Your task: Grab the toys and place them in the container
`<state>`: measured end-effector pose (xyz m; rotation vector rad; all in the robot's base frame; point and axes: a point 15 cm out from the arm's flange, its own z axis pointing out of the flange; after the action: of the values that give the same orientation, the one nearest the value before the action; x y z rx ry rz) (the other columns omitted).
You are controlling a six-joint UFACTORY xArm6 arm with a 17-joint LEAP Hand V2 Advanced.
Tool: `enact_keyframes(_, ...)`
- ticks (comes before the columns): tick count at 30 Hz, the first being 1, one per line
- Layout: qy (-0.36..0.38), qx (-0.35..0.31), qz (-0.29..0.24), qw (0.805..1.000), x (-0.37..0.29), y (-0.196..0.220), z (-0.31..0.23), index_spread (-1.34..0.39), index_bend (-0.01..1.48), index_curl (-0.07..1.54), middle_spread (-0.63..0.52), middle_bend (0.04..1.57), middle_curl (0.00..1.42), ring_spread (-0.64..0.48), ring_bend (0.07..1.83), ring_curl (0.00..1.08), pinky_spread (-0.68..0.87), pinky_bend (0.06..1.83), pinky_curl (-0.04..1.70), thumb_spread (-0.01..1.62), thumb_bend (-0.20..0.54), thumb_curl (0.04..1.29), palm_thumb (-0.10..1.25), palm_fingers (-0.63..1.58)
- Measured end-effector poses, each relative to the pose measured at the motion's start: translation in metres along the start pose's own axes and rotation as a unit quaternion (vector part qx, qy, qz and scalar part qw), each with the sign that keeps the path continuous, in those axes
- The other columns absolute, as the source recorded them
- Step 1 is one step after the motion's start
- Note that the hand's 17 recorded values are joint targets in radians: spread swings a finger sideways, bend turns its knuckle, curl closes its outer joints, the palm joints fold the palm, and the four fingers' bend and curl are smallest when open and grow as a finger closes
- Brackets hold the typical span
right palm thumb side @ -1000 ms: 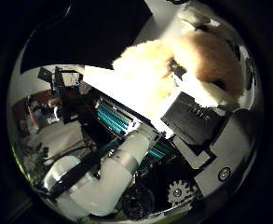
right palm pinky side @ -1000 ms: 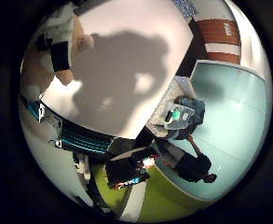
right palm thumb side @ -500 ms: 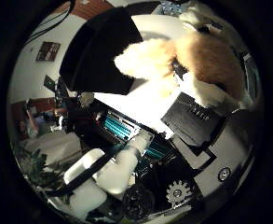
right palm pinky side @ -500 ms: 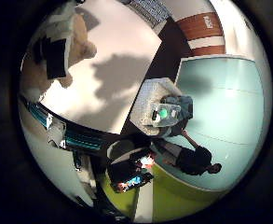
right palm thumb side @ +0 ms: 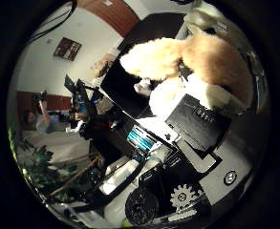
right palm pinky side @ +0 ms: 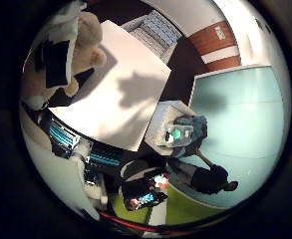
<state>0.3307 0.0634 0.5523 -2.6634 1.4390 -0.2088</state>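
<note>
A white table [right palm pinky side: 120, 94] is seen, taken here as the landmark. A pale side stand [right palm pinky side: 163, 124] is set just beside its corner, a grey ribbed mat [right palm pinky side: 153, 32] beyond its far edge, and a green plant [right palm thumb side: 37, 169] well apart.

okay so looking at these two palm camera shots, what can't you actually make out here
- The container: not identifiable in the thumb side view.
- The plush toy: in the thumb side view the hand covers its lower part; in the little finger side view the picture's edge cuts it off, so what kind of toy it is stays unclear.
- Other toys: none identifiable on the white table.
</note>
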Motion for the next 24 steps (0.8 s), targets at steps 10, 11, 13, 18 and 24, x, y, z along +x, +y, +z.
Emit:
enact_keyframes(10, -0.027, -0.007, -0.079, 0.997, -0.105, -0.05, 0.019, -0.29, 0.93, 1.03, -0.18, 1.27, 0.94, -0.27, 1.25, 0.89, -0.3, 1.0, 1.15, 0.4, -0.025, 0.9, 1.05, 1.05)
enact_keyframes(11, -0.028, -0.008, -0.084, 0.996, -0.111, -0.055, 0.023, -0.29, 0.92, 1.03, -0.18, 1.27, 0.94, -0.27, 1.24, 0.89, -0.3, 1.0, 1.15, 0.4, -0.024, 0.9, 1.05, 1.05)
enact_keyframes(13, -0.03, -0.01, -0.092, 0.995, -0.123, -0.065, 0.031, -0.29, 0.93, 1.03, -0.18, 1.26, 0.94, -0.27, 1.24, 0.89, -0.3, 1.0, 1.16, 0.4, -0.023, 0.9, 1.05, 1.05)
enact_keyframes(18, -0.033, -0.01, -0.108, 0.994, -0.143, -0.087, 0.048, -0.29, 0.92, 1.03, -0.18, 1.26, 0.95, -0.28, 1.23, 0.9, -0.31, 0.99, 1.16, 0.39, -0.023, 0.9, 1.05, 1.05)
enact_keyframes(24, -0.034, -0.006, -0.113, 0.993, -0.15, -0.105, 0.062, -0.29, 0.93, 1.03, -0.18, 1.25, 0.95, -0.28, 1.22, 0.9, -0.31, 0.99, 1.17, 0.44, -0.024, 0.89, 1.02, 1.06)
